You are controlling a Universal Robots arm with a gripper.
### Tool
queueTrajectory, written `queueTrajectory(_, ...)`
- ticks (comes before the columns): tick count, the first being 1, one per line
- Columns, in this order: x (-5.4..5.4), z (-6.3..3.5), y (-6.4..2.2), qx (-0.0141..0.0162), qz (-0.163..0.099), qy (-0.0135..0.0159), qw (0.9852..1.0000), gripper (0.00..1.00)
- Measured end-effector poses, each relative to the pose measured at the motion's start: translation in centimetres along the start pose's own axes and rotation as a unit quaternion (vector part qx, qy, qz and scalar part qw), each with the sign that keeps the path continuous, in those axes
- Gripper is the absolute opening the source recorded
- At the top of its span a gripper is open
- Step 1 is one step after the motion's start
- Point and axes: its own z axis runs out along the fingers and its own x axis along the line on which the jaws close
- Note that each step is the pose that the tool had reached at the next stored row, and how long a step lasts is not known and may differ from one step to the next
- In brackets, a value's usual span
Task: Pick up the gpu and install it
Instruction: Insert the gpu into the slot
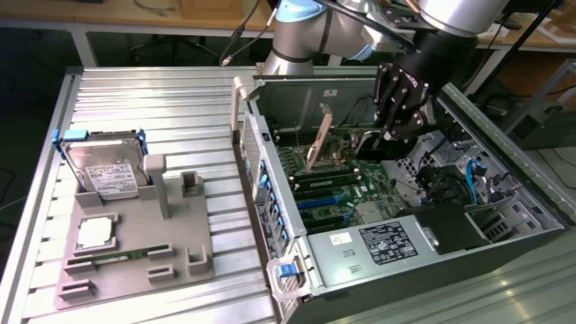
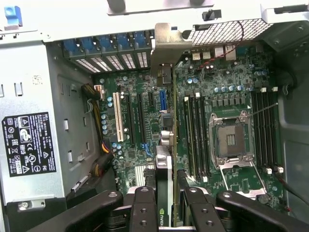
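Gpu (image 1: 317, 138), a thin dark-and-tan circuit card with a silvery metal end bracket, stands on edge inside the open grey metal computer case (image 1: 504, 223) in the exterior view. Its bracket end points away from the black multi-link gripper (image 1: 378, 143), which reaches down into the case and has its fingers pinched on the card's other end. Directly below the gripper lies the green motherboard (image 1: 351, 196), and just in front of that the silver power supply box with a black label (image 1: 387, 243). Well apart from the gripper, outside the case, a grey plastic fixture tray (image 1: 180, 260) carries a boxy silver hard drive with a white label (image 1: 108, 169), a square silver processor chip (image 1: 94, 233) and a long narrow green memory stick (image 1: 117, 258). In the wrist view the gpu (image 2: 164, 169) shows edge-on, running straight out from between the gripper (image 2: 165, 193) fingers (image 2: 144, 203), which press on its two faces. Its bracket (image 2: 169, 46) is at the case's rear wall, far ahead of the fingertips. The motherboard (image 2: 140, 121) spreads beneath the card, with the open square metal processor socket (image 2: 229, 140) to one side of the gripper and the labelled power supply (image 2: 29, 145) to the other. Whether the card is seated in a slot cannot be told.
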Motion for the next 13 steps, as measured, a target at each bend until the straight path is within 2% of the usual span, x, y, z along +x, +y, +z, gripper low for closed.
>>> queueTrajectory(13,0.0,0.28,-0.01,0.0,0.0,0.0,1.0,0.27)
